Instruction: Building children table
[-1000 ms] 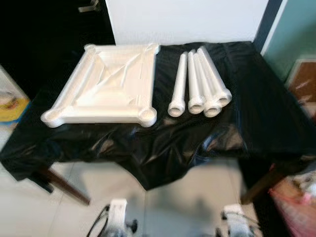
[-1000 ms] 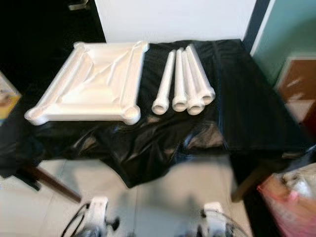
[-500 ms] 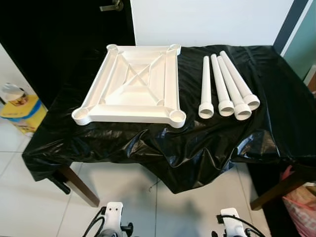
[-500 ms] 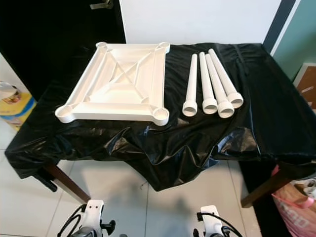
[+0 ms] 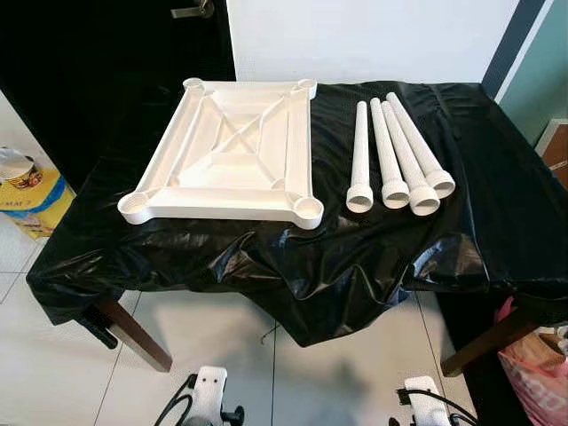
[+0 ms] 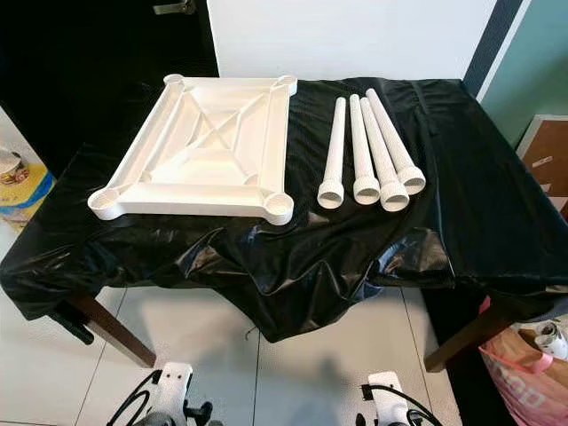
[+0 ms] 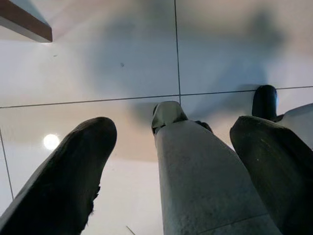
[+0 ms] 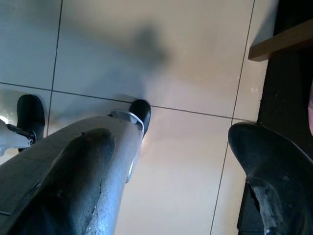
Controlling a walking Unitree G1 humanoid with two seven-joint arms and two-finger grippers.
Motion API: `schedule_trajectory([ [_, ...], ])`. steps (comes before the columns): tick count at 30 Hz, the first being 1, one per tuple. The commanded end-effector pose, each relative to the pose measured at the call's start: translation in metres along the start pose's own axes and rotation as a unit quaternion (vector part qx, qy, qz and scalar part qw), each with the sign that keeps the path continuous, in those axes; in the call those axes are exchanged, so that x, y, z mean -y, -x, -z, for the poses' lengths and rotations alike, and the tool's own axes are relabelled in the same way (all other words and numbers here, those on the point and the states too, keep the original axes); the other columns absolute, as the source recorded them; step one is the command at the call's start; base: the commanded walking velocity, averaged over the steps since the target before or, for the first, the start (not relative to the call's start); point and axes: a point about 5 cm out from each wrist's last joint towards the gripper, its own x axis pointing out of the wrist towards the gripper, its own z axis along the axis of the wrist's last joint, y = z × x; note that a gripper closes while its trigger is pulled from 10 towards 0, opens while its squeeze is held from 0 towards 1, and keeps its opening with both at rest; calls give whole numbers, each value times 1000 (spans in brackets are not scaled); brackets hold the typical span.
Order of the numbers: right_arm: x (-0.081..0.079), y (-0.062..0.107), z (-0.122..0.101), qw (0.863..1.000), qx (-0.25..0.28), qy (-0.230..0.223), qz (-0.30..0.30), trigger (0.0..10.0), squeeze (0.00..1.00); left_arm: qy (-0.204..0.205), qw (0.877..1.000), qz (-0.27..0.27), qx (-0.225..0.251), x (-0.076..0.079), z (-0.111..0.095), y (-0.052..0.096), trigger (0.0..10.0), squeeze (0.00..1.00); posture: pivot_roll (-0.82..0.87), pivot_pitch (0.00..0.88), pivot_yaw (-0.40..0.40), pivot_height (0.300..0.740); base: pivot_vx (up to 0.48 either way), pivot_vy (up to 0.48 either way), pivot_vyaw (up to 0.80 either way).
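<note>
A tabletop (image 5: 497, 177) draped in black plastic stands on a white tiled floor (image 5: 222, 364). Behind it is a white wall (image 5: 355, 40); left of that, a dark door (image 5: 106, 53).

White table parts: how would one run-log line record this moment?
square white plastic tabletop: upside down | four white plastic legs: lying beside | both pincers: open, idle
</note>
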Motion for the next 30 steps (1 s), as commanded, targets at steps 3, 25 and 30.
schedule_trajectory([
  [3, 3, 2, 3, 1000, 7, -16, 14, 10000, 0, -30, 999, 7, 22, -1, -3, 1, 10000, 0, -12, 0, 7, 740, 0, 0, 0],
  [25, -8, 9, -90, 956, 282, 28, -74, 10000, 1000, -106, 932, 197, 285, 26, -73, 23, 10000, 1000, -4, 0, -4, 740, 0, 0, 0],
  [30, -8, 16, -99, 938, 317, 67, -123, 10000, 1000, -128, 909, 235, 320, 31, -87, 35, 10000, 773, -6, 0, -1, 740, 0, 0, 0],
])
